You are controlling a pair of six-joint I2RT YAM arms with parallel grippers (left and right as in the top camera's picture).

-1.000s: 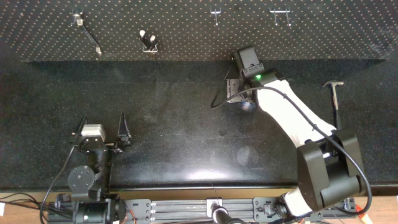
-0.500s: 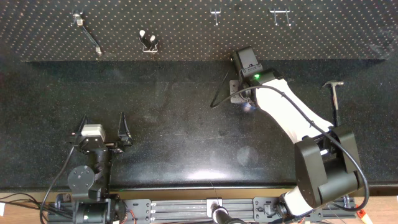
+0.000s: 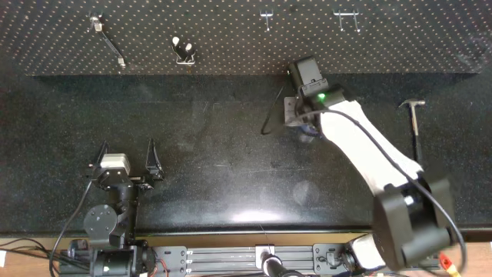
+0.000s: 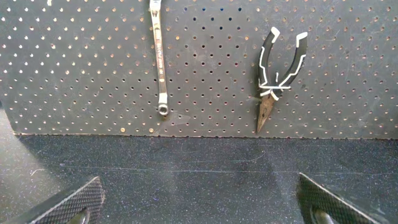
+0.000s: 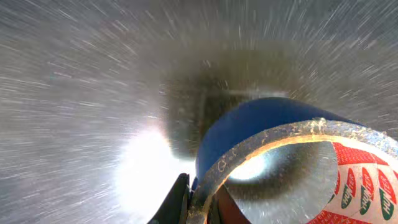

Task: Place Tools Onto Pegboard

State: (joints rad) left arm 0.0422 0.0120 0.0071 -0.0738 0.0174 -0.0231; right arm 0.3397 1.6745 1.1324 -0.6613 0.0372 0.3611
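Note:
My right gripper (image 3: 297, 113) hangs just in front of the pegboard (image 3: 231, 38), shut on the rim of a blue roll of tape. The right wrist view has the blue roll (image 5: 261, 127) pressed close, with a red-and-white label inside its core. A wrench (image 3: 109, 40) and black-handled pliers (image 3: 184, 51) hang on the board; the left wrist view faces the same wrench (image 4: 159, 56) and pliers (image 4: 277, 71). My left gripper (image 3: 127, 159) rests low on the table, open and holding nothing.
A hammer (image 3: 415, 123) lies on the black table (image 3: 215, 177) at the right. Two bare metal hooks (image 3: 266, 17) (image 3: 347, 19) stick out of the pegboard above the right gripper.
My right gripper has crept up toward the pegboard with the tape, and the arm's lower part has swung slightly right. The left arm has not moved.

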